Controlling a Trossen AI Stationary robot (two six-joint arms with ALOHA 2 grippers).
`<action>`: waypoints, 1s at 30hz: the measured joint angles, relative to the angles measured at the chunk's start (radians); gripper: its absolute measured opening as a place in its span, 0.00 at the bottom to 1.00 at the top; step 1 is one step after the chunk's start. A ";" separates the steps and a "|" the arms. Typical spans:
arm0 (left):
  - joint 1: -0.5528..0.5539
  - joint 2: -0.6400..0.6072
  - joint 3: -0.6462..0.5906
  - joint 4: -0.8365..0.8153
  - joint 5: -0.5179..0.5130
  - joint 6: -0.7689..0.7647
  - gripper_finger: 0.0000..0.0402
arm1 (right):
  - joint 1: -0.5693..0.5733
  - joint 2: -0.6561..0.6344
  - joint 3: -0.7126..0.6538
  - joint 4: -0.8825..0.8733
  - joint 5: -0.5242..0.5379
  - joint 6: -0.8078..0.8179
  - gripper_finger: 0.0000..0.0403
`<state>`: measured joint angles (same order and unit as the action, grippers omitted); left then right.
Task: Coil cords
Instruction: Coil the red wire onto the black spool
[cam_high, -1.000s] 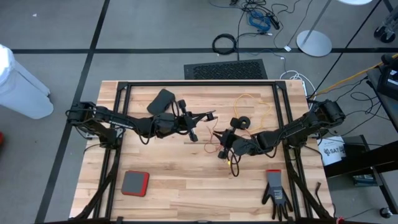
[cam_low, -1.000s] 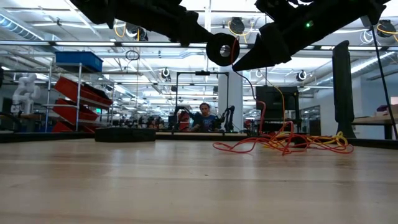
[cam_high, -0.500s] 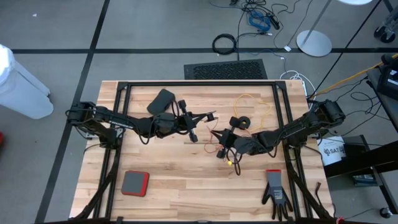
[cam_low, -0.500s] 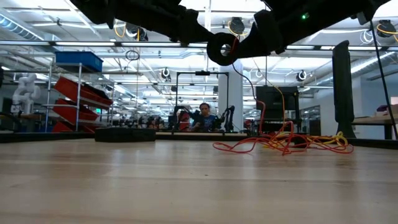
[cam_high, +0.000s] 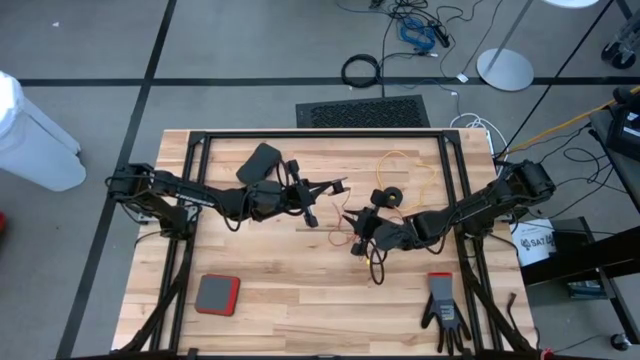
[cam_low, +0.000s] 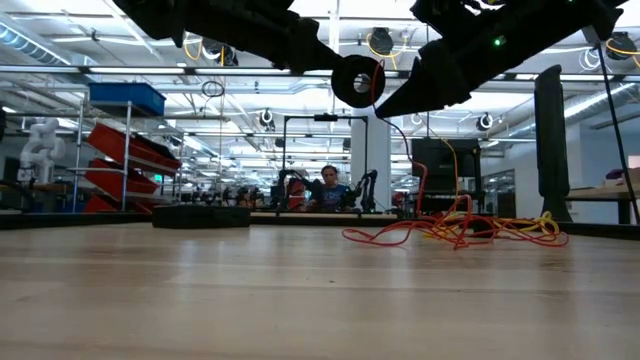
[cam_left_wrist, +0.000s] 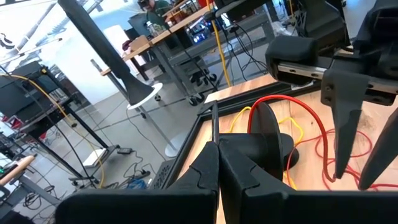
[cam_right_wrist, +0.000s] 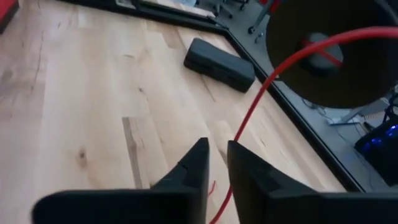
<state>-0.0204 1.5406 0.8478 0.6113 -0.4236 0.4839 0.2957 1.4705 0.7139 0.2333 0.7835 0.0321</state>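
Observation:
My left gripper (cam_left_wrist: 217, 155) is shut on a small black reel (cam_low: 358, 80), which it keeps high above the table, level with the arm. A red cord (cam_right_wrist: 261, 93) runs from that reel down between the fingers of my right gripper (cam_right_wrist: 216, 152). That gripper stands just beside and below the reel (cam_low: 392, 100) with a narrow gap between its fingers. The rest of the red cord lies tangled with the yellow cord (cam_low: 455, 230) on the table. A second black reel (cam_high: 390, 196) lies flat by the yellow loops (cam_high: 405, 160). My left gripper pinches the side of the reel nearest it (cam_left_wrist: 242, 149) between its two shut fingers, coming level from the table's left. The fingertips hide the exact spot. The reel is lifted clear, its round face toward the table's near edge. My right gripper has the red cord (cam_right_wrist: 239, 134) passing between its fingers; whether they touch it I cannot tell.
A black case (cam_high: 262, 158) lies at the far left, a red and grey pad (cam_high: 217, 294) near the front left, and a black glove (cam_high: 443, 310) at the front right. Black frame rails (cam_high: 320, 134) border the tabletop. A person (cam_low: 330, 188) sits in the room beyond.
My right gripper swung up close against the reel and came back down to where it stood a second ago. The left gripper and the reel kept still.

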 joint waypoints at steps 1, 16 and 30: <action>0.000 0.000 0.000 0.000 0.000 0.000 0.00 | 0.000 0.000 0.000 -0.002 0.000 0.001 0.14; 0.000 0.000 0.000 0.001 0.005 -0.005 0.00 | -0.053 0.016 0.000 0.011 -0.028 -0.033 0.26; 0.000 0.000 0.000 0.000 0.009 -0.005 0.00 | -0.068 0.104 0.001 0.130 -0.045 -0.104 0.13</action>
<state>-0.0204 1.5406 0.8478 0.6113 -0.4147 0.4789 0.2279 1.5746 0.7147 0.3630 0.7380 -0.0722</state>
